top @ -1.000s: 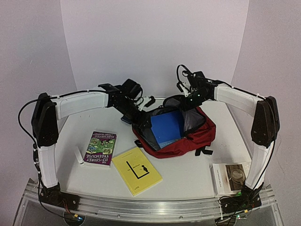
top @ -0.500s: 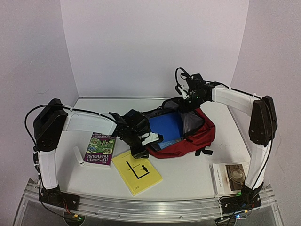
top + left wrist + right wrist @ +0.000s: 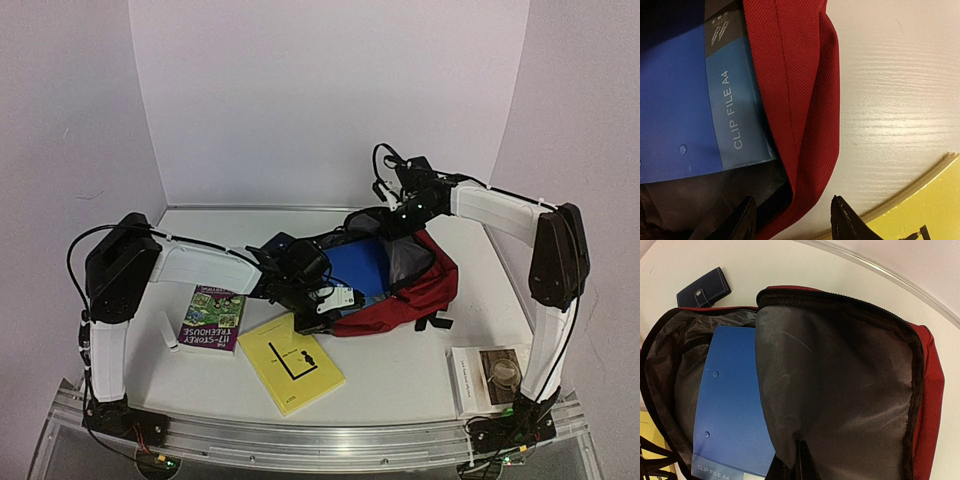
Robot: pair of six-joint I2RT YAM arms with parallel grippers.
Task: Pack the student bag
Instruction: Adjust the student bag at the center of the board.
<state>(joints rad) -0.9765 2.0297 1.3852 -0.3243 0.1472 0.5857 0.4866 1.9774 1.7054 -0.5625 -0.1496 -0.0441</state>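
While my right gripper (image 3: 800, 467) is pinched fully shut on the grey lining flap of the bag (image 3: 425, 290), propping the mouth up, my left gripper (image 3: 795, 222) hangs at the bag's near-left rim. Its jaws are about half apart and hold nothing. The red rim runs between the two fingertips, one on the lining side and one on the table (image 3: 400, 375) side.

Bag: lying on the table between my arms, mouth open toward my left arm. A blue clip file (image 3: 730, 410) is already inside, against the lining.

Not yet in:
- yellow book (image 3: 292, 362), just beside the bag's near rim
- green-and-purple book (image 3: 213, 316), further out on the bag's left
- pale booklet (image 3: 490, 375), well apart on the bag's near-right
- small dark wallet (image 3: 704, 287), just outside the bag's far-left edge

Risks as I see them:
- If the left jaws close here, they bite the rim fabric, not a book. Any pull then drags the whole bag and fights my right grip.
- The right hold is on thin, slick lining only. A tug from the left could strip it out, so the flap drops over the mouth.
- The yellow book lies flat and close to the rim, so going for its edge could snag the fabric or shove it under the bag.
- The file takes up the mouth's left side, so a book fed in at an angle may jam on its edge.
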